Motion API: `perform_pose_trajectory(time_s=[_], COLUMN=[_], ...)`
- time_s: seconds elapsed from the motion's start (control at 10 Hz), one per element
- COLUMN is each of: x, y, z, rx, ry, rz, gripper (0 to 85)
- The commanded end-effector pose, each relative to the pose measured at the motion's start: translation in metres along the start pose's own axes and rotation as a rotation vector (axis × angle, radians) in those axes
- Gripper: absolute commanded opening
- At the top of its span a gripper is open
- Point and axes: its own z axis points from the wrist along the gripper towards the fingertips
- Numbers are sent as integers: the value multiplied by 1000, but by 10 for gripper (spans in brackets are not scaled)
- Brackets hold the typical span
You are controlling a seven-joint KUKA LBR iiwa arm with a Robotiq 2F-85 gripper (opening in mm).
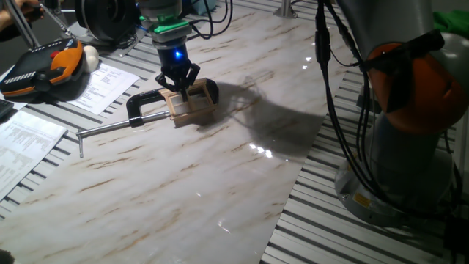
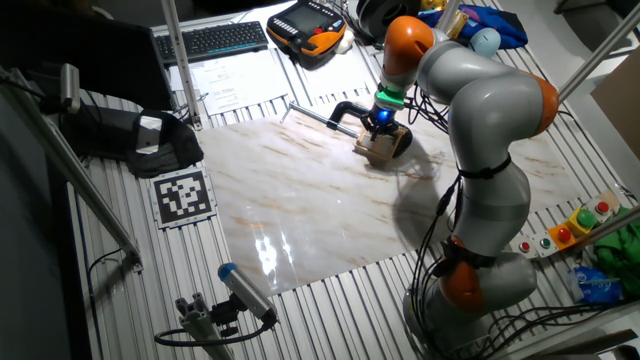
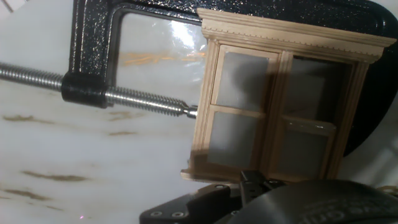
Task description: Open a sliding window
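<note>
**Gripper at the window, sash apparently not yet slid**

On the marble-patterned table [image 1: 146,191], a black C-clamp [image 3: 93,56] presses its steel screw [image 3: 134,99] against the pale-wood sliding window [image 3: 273,106]. Directly above stands the gripper [image 1: 178,82], fingers shut over the frame; whether they touch it, I cannot tell. Both panes look side by side, so opening seems undone.

Printed sheets [image 1: 102,86], beside the orange pendant: lines of text, too small to read.
Printed sheet [image 1: 26,136], table's near-left edge: text present, illegible.
Papers [image 2: 222,78] in front of the keyboard: print unreadable.
Square marker card [image 2: 183,196]: black-and-white fiducial pattern, no letters or numbers.
Window frame [image 3: 280,99], clamp [image 3: 93,56]: no markings readable.
</note>
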Motion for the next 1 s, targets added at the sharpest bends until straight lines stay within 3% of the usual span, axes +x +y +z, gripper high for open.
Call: perform_pose_trajectory(time_s=[0.0,0.5,0.9], x=[-1,-11,-16], y=[1,0,3], z=[0,14,21], rx=[1,-6,6], ry=[-1,-15,-30], rz=[0,-9,3], gripper=[0,0,0])
